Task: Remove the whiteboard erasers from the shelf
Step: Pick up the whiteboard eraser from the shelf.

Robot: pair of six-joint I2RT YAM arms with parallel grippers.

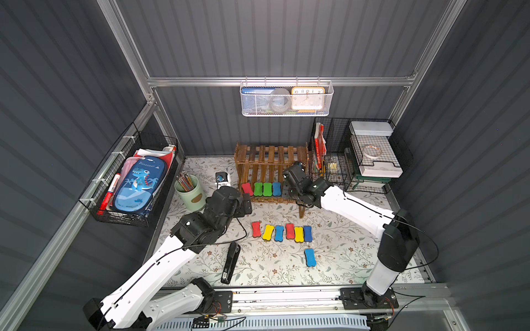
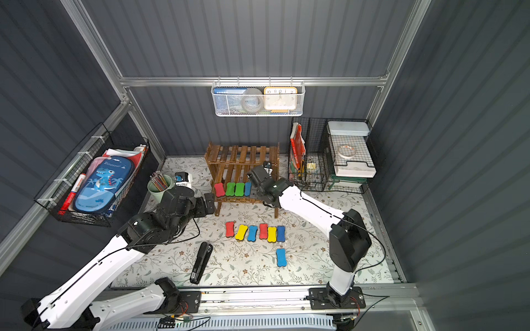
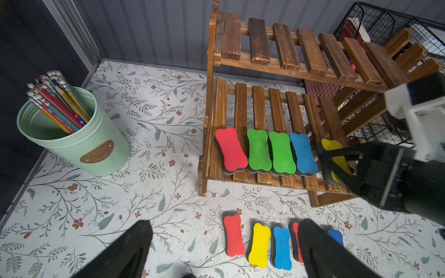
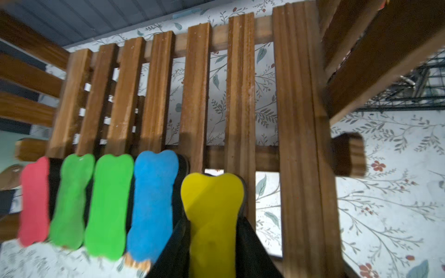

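The brown slatted shelf (image 1: 269, 154) (image 3: 289, 60) stands at the back of the mat. On its lower tier lie a red eraser (image 3: 230, 149), two green ones (image 3: 258, 149) and a blue one (image 3: 303, 152) side by side. Just beside the blue one, my right gripper (image 4: 213, 240) (image 3: 332, 163) is shut on a yellow eraser (image 4: 212, 204), a finger pressed on each long side. Several erasers (image 1: 279, 232) lie in a row on the mat, and a lone blue one (image 1: 310, 257) lies nearer the front. My left gripper (image 3: 224, 226) (image 1: 246, 205) hangs open and empty above the mat, near the shelf's left front leg.
A black stapler (image 1: 231, 262) lies on the mat by the left arm. A green cup of pencils (image 1: 190, 193) stands to the left of the shelf. A black wire organiser (image 1: 358, 154) stands close against the shelf's right end. A wire basket (image 1: 134, 183) hangs on the left wall.
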